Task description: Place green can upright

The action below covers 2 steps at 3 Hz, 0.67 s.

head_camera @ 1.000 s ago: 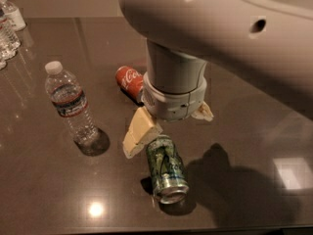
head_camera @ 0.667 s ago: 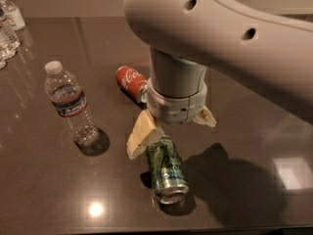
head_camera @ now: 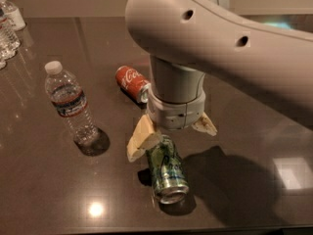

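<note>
Dim room, dark glossy desk (head_camera: 44, 190). Small round hotspot of glare near front edge, left of centre. Paler square reflection at right. Light comes from above: arm (head_camera: 220, 38) pale and bright on top, darker underneath. Gripper (head_camera: 172, 142) low over desk centre, jaws spread, arm throwing broad soft shadow right of green can (head_camera: 167, 173). Can's silver rim catches a glint, dark shadow pooled beneath. Water bottle (head_camera: 68, 104) casts short round shadow at base. Far corners murky.
</note>
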### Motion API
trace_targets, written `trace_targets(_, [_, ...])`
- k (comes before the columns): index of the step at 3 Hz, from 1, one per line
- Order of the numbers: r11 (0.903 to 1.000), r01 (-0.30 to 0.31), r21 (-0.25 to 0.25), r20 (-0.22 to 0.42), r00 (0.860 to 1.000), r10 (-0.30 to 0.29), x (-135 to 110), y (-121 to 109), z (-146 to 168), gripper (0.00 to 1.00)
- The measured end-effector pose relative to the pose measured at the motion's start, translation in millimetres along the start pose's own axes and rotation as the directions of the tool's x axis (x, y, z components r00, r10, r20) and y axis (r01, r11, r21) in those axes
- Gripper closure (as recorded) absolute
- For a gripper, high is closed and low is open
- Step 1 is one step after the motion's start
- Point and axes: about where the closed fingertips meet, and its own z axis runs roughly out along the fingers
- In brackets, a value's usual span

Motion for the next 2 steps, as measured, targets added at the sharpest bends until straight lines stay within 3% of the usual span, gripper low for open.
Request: trace_targets(2, [1.0000,0.000,-0.004,-0.026,1.000,-0.001,9.8,15.7,7.4,0.00])
